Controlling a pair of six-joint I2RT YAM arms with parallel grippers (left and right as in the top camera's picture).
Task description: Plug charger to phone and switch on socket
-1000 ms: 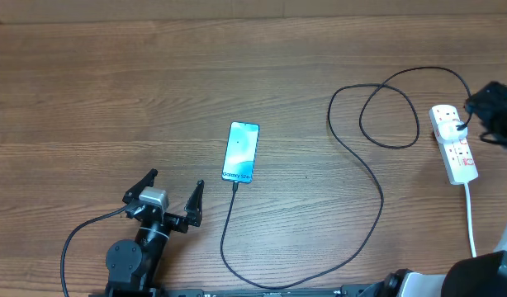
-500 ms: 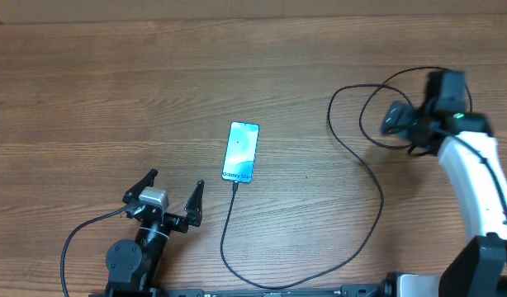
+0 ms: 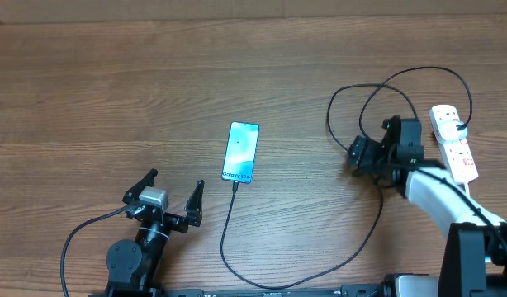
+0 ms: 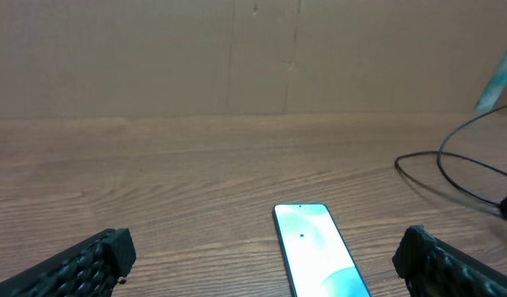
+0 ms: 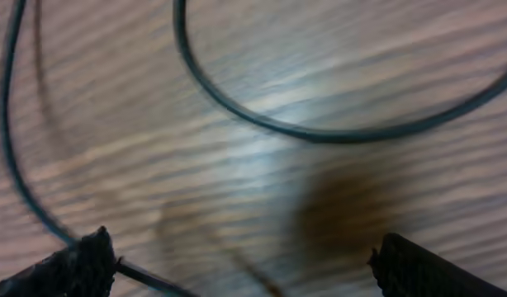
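The phone [image 3: 241,153] lies screen up mid-table, its blue screen also low in the left wrist view [image 4: 315,247]. The charger [image 3: 377,210], a thin black cable, ends at the phone's near short edge, curves right and loops beside the socket [image 3: 453,144]. A white plug sits in that white strip. My left gripper [image 3: 172,196] stands open just short of the phone, with its fingers [image 4: 97,256] well apart. My right gripper [image 3: 358,157] hangs open over the cable loops, left of the socket. Its blurred wrist view shows the charger [image 5: 319,132] curving between and beyond its fingers [image 5: 419,268].
A white cord [image 3: 470,214] runs from the socket toward the table's near right edge. Another black cable [image 3: 72,243] trails by the left arm's base. A cardboard wall [image 4: 237,58] backs the table.
My right arm has swung from the socket leftward and down over the cable loops, its jaws opening wider on the way. The left arm and the phone have not moved.
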